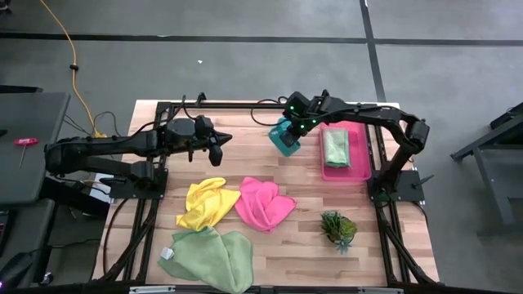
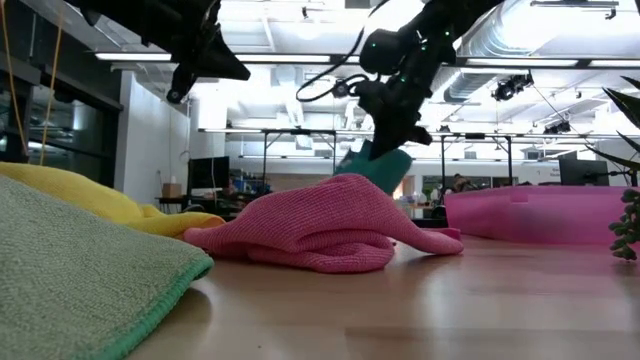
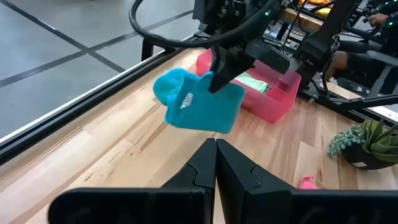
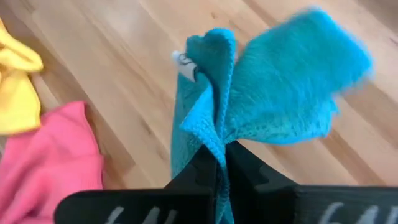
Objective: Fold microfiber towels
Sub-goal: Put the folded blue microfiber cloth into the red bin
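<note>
A robotics lab or open industrial workspace — the pale wooden butcher-block desk (image 1: 286, 245) stands on a grey concrete floor (image 1: 245, 20), and beyond the desk run exposed silver ceiling ducts (image 2: 560, 40), strip lights and distant workstations.

— Are any words or numbers showing anywhere?

— Nothing readable. A small white tag is hanging on the teal towel (image 3: 198, 102), left of center in the left wrist view, but its print is blurring out.

— And the other views?

— The same tag is peeking out at upper center of the right wrist view, with no legible marks. No labels or signs are showing elsewhere, except a small white tag on the green towel in the high view.
</note>
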Robot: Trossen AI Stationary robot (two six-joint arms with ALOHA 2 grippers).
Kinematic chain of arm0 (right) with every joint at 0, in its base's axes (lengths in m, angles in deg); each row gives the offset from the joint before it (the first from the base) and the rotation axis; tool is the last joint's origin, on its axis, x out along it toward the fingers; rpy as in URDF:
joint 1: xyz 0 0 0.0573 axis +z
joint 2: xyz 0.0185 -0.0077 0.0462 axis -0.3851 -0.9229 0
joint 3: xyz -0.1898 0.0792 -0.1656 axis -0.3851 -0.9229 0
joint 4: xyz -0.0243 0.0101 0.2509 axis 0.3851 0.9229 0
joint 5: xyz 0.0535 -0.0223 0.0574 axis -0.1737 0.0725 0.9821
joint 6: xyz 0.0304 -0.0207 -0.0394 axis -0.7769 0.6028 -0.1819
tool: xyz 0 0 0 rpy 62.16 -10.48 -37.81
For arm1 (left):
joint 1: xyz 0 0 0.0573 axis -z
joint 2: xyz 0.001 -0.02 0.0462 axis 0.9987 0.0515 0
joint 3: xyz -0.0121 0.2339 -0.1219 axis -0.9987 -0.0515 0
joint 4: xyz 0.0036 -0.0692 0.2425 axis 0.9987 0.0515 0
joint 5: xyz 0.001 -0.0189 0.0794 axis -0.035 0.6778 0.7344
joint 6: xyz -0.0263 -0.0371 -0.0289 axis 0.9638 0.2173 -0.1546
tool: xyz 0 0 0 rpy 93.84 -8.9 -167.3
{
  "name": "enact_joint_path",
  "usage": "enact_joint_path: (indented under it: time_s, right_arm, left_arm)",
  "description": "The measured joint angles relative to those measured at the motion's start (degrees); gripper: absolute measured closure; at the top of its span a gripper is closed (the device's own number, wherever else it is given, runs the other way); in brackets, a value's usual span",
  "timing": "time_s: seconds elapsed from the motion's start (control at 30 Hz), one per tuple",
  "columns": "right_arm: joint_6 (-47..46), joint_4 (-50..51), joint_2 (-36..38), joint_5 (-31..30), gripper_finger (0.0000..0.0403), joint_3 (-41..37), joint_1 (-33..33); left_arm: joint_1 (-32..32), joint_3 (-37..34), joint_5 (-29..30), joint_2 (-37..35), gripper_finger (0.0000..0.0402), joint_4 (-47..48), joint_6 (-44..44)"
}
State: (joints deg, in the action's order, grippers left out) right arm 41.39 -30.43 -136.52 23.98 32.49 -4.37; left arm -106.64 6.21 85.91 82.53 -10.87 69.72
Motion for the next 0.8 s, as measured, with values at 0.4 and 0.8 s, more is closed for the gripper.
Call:
enact_joint_path:
  time_s: [0.4,0.8]
  right_arm:
    - [4.09,17.45,15.09,-7.73,0.0403,0.02,-6.18]
    - [-7.93,21.77,45.52,-10.38,0.0403,-21.75,-14.12]
  left_arm:
    - [0.17,0.00,-0.02,0.02,0.0401,1.28,-0.02]
    - [0.09,0.00,0.01,0.02,0.0401,1.25,-0.04]
